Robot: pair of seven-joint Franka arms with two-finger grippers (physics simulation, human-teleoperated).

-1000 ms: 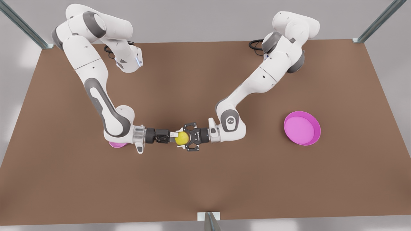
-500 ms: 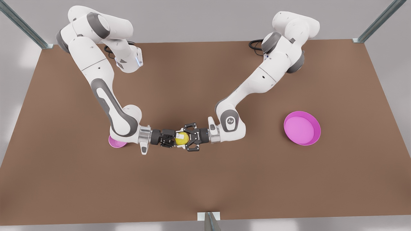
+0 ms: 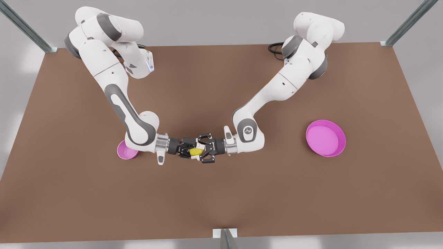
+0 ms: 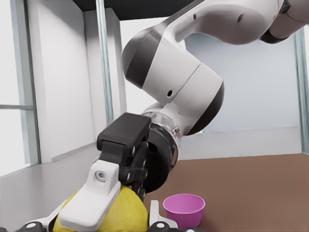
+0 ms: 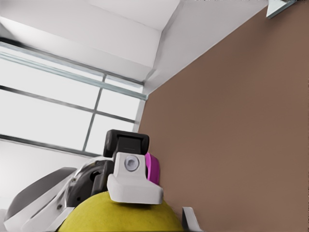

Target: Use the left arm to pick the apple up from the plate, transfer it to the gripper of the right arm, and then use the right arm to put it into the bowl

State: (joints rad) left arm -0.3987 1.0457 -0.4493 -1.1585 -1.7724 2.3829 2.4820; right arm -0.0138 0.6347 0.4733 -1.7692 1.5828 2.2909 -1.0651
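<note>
Handover stage, mid-air above the counter point(image 3: 221, 200).

The left tool point(image 3: 198, 152) is clamped on the apple point(image 3: 195, 151), which sits between its pale fingertips. The right tool point(image 3: 189, 151) faces it nose to nose, its fingers reaching around the same apple. I cannot tell whether they have closed on it.

The bowl point(image 3: 123, 150) lies just behind the right tool's wrist. The plate point(image 3: 341, 136) is well behind the left tool, with nothing on it.

Risks, judged:
1. If the left tool lets go before the right tool grips firmly, the apple drops to the counter and rolls.
2. The 2 tools are crowded, so their fingers could collide or pinch and knock the round fruit sideways.
3. A shallow right grip could let the apple slip on the swing to the bowl.
</note>
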